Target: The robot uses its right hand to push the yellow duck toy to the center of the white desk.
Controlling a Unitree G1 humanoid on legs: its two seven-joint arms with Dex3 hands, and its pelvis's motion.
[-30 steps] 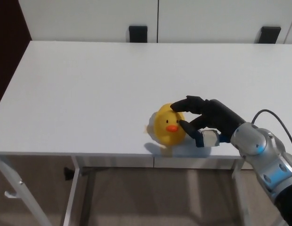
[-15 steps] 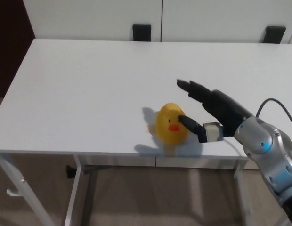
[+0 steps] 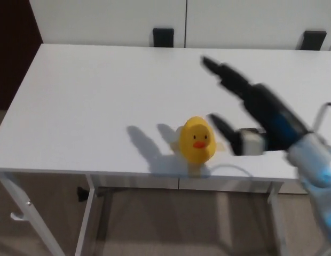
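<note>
Change: since the earlier frames the right hand (image 3: 245,114) is lifting up and away from the yellow duck toy (image 3: 197,140), which is keeping its place near the front edge.
Duck: sitting upright, beak facing the near edge of the white desk (image 3: 101,96), close to that edge and short of the middle; not yet at the centre, by my judgement.
Right hand: hovering above and to the robot's right of the duck, apart from it, motion-blurred; fingers are spreading open and holding nothing, thumb low, the two fingers reaching toward the far side.
Reason for pose: probably withdrawing from the duck.
Left hand: not showing.
Surroundings: two dark cabinet handles (image 3: 163,37) are showing beyond the far edge.
Risk: duck is sitting near the drop-off.
</note>
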